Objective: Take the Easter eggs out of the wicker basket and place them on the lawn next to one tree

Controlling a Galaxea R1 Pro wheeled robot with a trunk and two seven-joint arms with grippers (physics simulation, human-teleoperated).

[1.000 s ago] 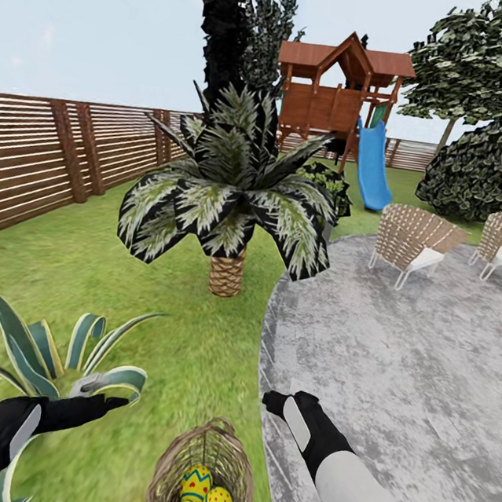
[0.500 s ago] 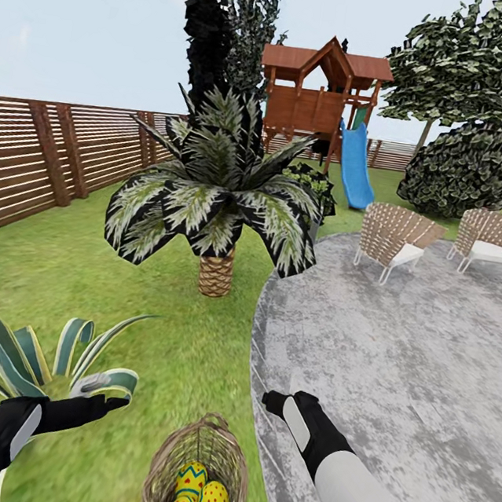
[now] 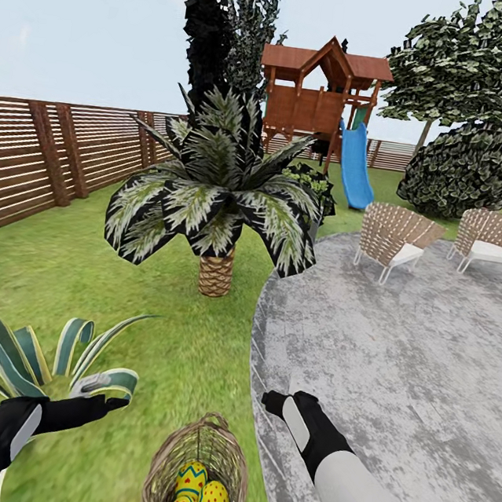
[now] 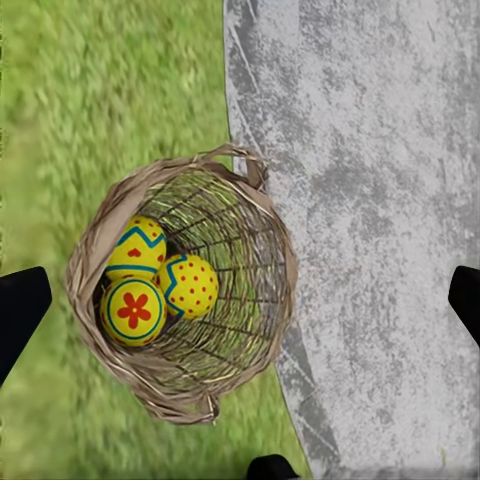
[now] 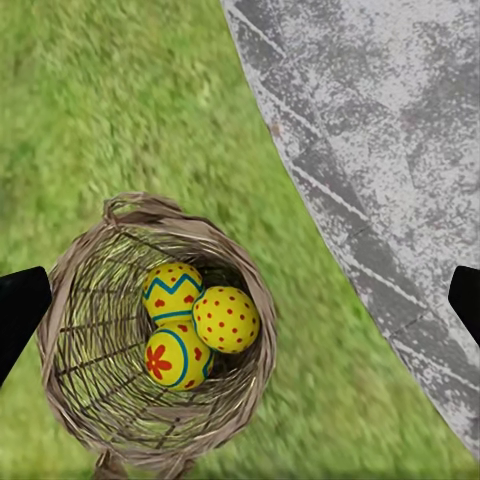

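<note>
Bright green mottled lawn [image 3: 58, 273], grey paving alongside. Round tan woven wicker basket [image 3: 198, 474] at paving edge, all three yellow painted Easter eggs [image 4: 160, 280] inside. Left gripper [image 4: 240, 300], right gripper [image 5: 240, 300] above basket: spread, empty. Nothing moved yet.

Green lawn [image 3: 73, 275] with a wicker basket [image 3: 199, 466] sitting on it right beside the grey paved patio [image 3: 397, 342], a small palm [image 3: 215, 270] farther back from the basket, a striped spiky plant [image 3: 32, 349] near it.
</note>
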